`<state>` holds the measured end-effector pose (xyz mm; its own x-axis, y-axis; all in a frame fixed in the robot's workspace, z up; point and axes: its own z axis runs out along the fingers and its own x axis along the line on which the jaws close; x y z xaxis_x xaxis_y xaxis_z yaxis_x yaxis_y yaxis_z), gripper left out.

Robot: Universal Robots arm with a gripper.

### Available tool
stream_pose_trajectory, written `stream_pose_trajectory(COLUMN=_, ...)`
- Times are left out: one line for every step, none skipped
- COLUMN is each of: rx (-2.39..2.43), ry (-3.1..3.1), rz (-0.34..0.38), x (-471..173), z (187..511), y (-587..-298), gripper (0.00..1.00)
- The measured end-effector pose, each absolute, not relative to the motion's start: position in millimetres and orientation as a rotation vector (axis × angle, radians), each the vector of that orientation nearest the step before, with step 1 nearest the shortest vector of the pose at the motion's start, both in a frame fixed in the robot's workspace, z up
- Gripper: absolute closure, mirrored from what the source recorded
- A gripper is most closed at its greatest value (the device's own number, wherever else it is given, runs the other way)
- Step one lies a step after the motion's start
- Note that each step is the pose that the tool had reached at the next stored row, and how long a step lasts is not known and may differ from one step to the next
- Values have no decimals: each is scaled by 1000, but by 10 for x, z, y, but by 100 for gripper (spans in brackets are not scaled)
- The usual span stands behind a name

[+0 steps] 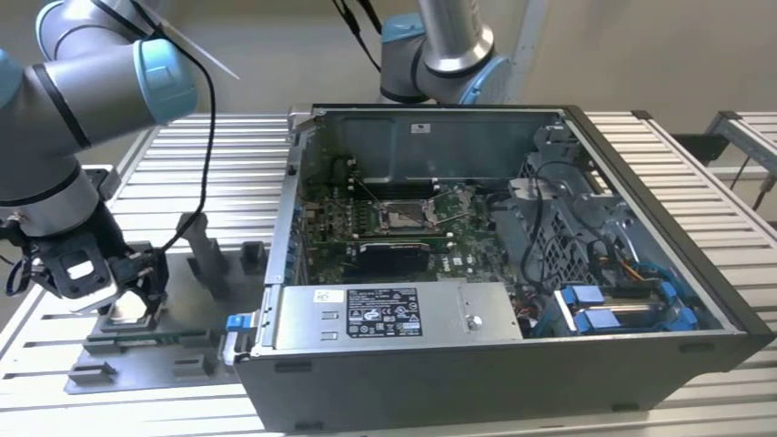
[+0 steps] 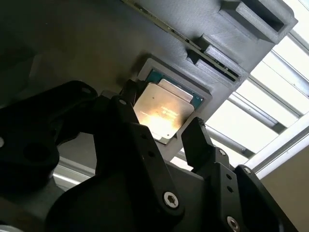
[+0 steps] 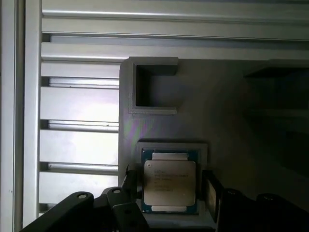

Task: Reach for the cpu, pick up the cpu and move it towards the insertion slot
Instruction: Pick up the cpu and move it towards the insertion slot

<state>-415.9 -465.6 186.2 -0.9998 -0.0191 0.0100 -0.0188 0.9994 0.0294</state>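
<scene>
In both wrist views the cpu (image 3: 170, 186) lay flat in a square pocket of the grey fixture (image 3: 217, 106), silvery face up, with a green edge around it. The claw (image 2: 161, 107) was wide. One black finger (image 2: 135, 135) stood at each side of the cpu with a small gap between, so it held nothing.

The exterior view added the open computer case (image 1: 486, 382), with the slot (image 1: 405, 214) on its green board (image 1: 327, 218). The slot was well apart from the claw, toward the exterior view's right. There the arm (image 1: 73, 100) bent down over the fixture, with the claw pointing downward.

All stood on a table (image 1: 661, 173) of pale metal slats. A second arm (image 1: 443, 45) rose behind the case, before a beige wall (image 1: 279, 55).
</scene>
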Motion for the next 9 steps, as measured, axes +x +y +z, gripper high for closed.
stream_pose_trajectory(rx=30, ry=-3131, rz=-46, x=-4159, z=1861, y=-4655, gripper=0)
stream_pose_trajectory(rx=30, ry=-3131, rz=-46, x=-4159, z=1860, y=-4655, gripper=0)
stream_pose_trajectory(rx=30, ry=-3131, rz=-46, x=-4159, z=1860, y=-4655, gripper=100)
stream_pose_trajectory(rx=30, ry=-3131, rz=-46, x=-4159, z=1860, y=-4655, gripper=100)
stream_pose_trajectory(rx=30, ry=-3131, rz=-46, x=-4159, z=1860, y=-4656, gripper=100)
stream_pose_trajectory(rx=30, ry=-3131, rz=-46, x=-4160, z=1860, y=-4656, gripper=100)
stream_pose_trajectory(rx=30, ry=-3131, rz=-46, x=-4159, z=1859, y=-4656, gripper=100)
stream_pose_trajectory(rx=30, ry=-3131, rz=-46, x=-4160, z=1858, y=-4656, gripper=100)
stream_pose_trajectory(rx=30, ry=-3131, rz=-46, x=-4160, z=1858, y=-4656, gripper=100)
